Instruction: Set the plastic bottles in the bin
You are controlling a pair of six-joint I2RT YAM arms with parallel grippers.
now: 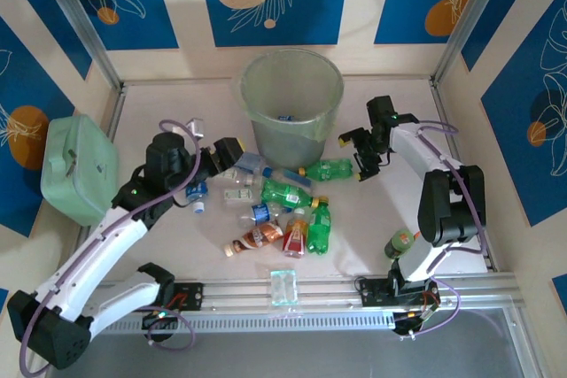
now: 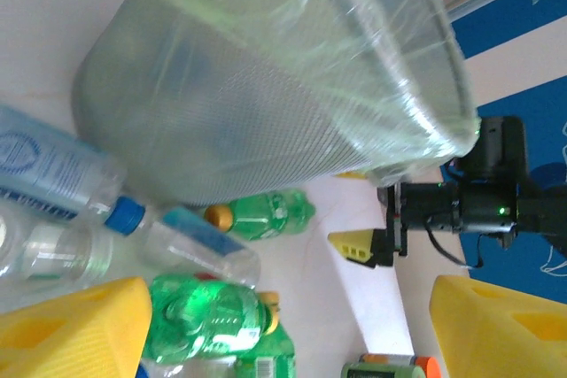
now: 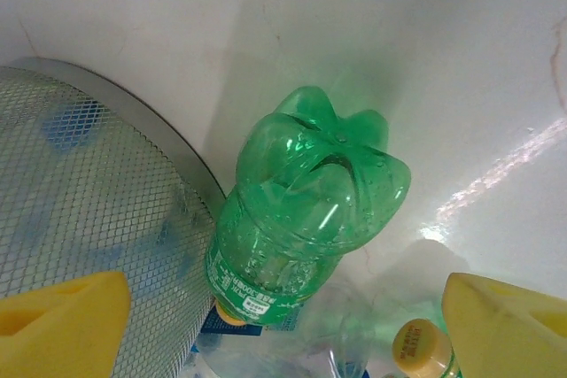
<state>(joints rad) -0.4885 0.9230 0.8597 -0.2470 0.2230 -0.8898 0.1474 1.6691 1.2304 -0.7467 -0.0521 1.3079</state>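
One round green bin (image 1: 301,143) stands at the top middle of the top view, on the pale table (image 1: 372,210). One bottle with a blue label (image 1: 283,118) lies down inside it.

The other plastic bottles (image 1: 275,205) lie in a heap on the table, just below the bin. Three are green: one green bottle by the bin (image 1: 326,168) on the right, one in the middle, and one lower down. Two are reddish: a long reddish bottle (image 1: 257,237) and a short reddish bottle (image 1: 295,238), side by side at the bottom of the heap. The clear ones with blue are jumbled up. I see at least four of them but cannot count them for sure.

The left claw (image 1: 232,157) is at the left side of the heap. It is spread wide and holds nothing. In its own view, its two yellow fingertips (image 2: 71,329) sit far apart in the bottom corners.

The right claw (image 1: 359,155) is to the right of the bin, near that first green bottle. It is spread wide too and holds nothing.

One mint green box (image 1: 78,165) sits at the left edge. One stubby green thing with an orange top (image 1: 400,243) stands at the lower right.
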